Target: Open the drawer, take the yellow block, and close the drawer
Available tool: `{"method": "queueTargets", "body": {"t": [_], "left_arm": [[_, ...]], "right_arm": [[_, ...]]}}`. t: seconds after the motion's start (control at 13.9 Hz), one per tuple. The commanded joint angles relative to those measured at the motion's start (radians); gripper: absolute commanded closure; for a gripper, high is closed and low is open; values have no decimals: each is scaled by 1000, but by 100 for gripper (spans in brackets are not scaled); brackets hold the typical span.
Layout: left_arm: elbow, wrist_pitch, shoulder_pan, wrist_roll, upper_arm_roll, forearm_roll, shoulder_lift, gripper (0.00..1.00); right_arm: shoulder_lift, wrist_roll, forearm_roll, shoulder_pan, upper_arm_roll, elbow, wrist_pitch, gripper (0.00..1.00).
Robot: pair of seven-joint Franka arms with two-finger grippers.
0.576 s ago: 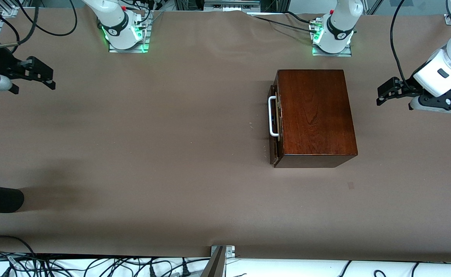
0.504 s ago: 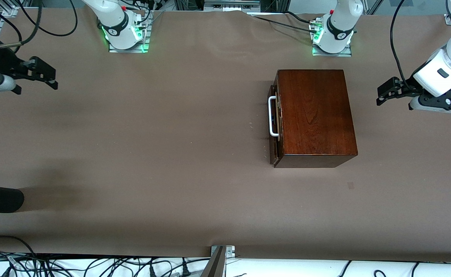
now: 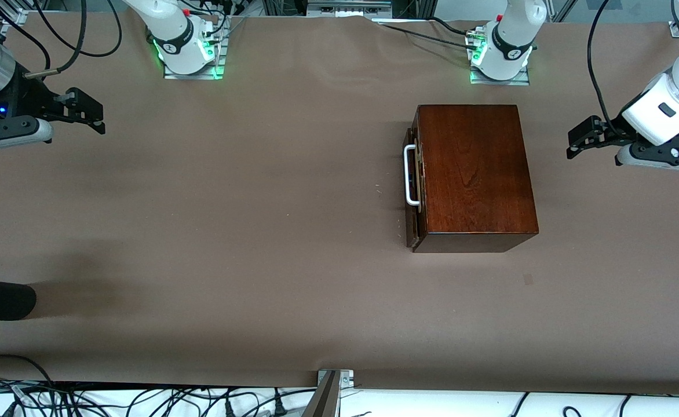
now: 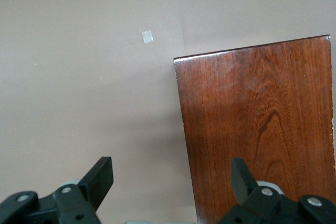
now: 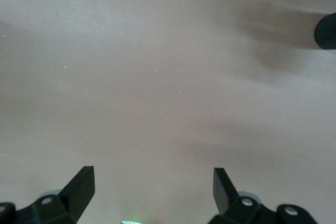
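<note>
The dark wooden box [image 3: 473, 174] stands toward the left arm's end of the table. Its drawer [image 3: 413, 226] is pushed in, and the white bar handle [image 3: 410, 175] faces the right arm's end. The yellow block is hidden. My left gripper [image 3: 574, 145] hovers open beside the box's closed back, with the box top [image 4: 257, 129] showing in the left wrist view between its fingers [image 4: 100, 177]. My right gripper [image 3: 93, 116] hangs open over bare table at the right arm's end, well apart from the handle. Nothing lies between its jaws [image 5: 152, 182].
A black rounded object [image 3: 0, 298] pokes in at the right arm's end of the table, also showing in the right wrist view as a black object [image 5: 325, 31]. A small pale patch [image 3: 528, 279] lies on the brown table cover near the box. Cables run along the near edge.
My right gripper has moved a little toward the middle of the table, in the direction of the box. The left arm and the box have not moved.
</note>
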Motion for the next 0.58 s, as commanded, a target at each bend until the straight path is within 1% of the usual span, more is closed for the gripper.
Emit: {"method": "queueTargets", "body": {"t": [0.0,0.22,0.36,0.5], "left_arm": [[28,-42,-2,-10,-2,-7,12,0],[28,-53,-2,-8,-2,-8,16,0],[31,-82,-2,-8,-2,-13,18,0],[38,-126,-4,-7,-18,-23,18,0]], "right_arm": [[-6,-5,-4,9,-1,23,-23,0],[-6,-9,-5,10,0,23,-26,0],[-6,-5,-1,9,-3,23,-26,0],[-3,-5,1,9,-3,26,-15,0]]}}
